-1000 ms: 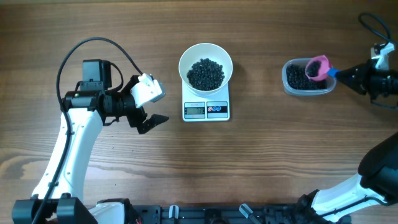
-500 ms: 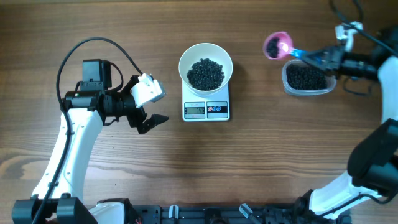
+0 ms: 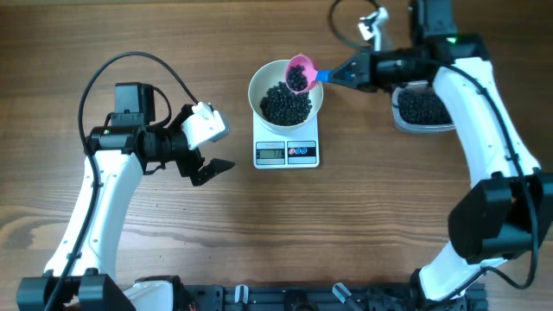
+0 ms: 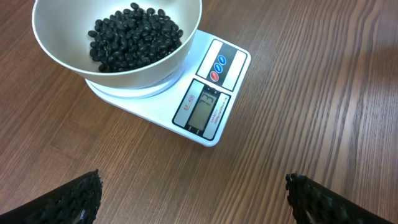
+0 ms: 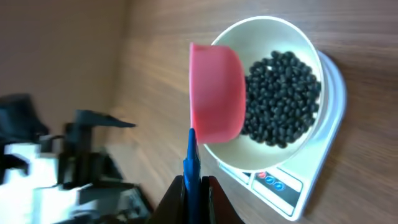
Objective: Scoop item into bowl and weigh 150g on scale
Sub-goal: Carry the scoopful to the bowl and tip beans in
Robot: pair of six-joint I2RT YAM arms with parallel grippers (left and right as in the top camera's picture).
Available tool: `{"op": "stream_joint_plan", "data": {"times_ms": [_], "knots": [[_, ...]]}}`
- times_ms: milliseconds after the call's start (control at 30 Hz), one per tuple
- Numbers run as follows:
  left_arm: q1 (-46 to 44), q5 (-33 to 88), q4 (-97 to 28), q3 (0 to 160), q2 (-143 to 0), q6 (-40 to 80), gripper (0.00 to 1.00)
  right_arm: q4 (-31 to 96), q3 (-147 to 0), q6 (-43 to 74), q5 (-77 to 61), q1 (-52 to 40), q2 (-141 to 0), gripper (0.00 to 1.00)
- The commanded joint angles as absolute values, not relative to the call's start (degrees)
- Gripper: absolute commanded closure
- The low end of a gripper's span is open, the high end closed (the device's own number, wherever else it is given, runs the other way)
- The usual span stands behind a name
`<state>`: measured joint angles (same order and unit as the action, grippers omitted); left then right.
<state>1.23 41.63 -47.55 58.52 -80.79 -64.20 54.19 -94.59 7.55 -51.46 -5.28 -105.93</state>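
The white bowl stands on the white scale at the table's middle, with a heap of black beans inside. My right gripper is shut on the blue handle of a pink scoop, which hovers over the bowl's right rim with beans in it. In the right wrist view the pink scoop covers the bowl's left side. My left gripper stands open to the left of the scale, nothing between its fingers. The left wrist view has the bowl and the scale ahead.
A clear plastic tub with more black beans sits to the right of the scale, partly under my right arm. Cables run at the back right. Bare wooden table lies in front of the scale.
My right arm has swung left from the tub, carrying the loaded pink scoop to over the bowl. The left arm has stayed still.
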Motion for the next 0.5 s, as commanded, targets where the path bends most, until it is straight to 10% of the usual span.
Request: {"op": "stream_joint_plan", "data": {"times_ms": [0,467], "knots": [[1.39,41.89,-47.57,58.85,-81.03,-63.86,0.00,57.58,-101.08,6.28,-32.77,-11.49,-107.02,0.96],[1.39,41.89,-47.57,58.85,-81.03,-63.88,0.00,62.46,-108.05,-4.67,6.39,-30.00,-107.02,0.96]]}}
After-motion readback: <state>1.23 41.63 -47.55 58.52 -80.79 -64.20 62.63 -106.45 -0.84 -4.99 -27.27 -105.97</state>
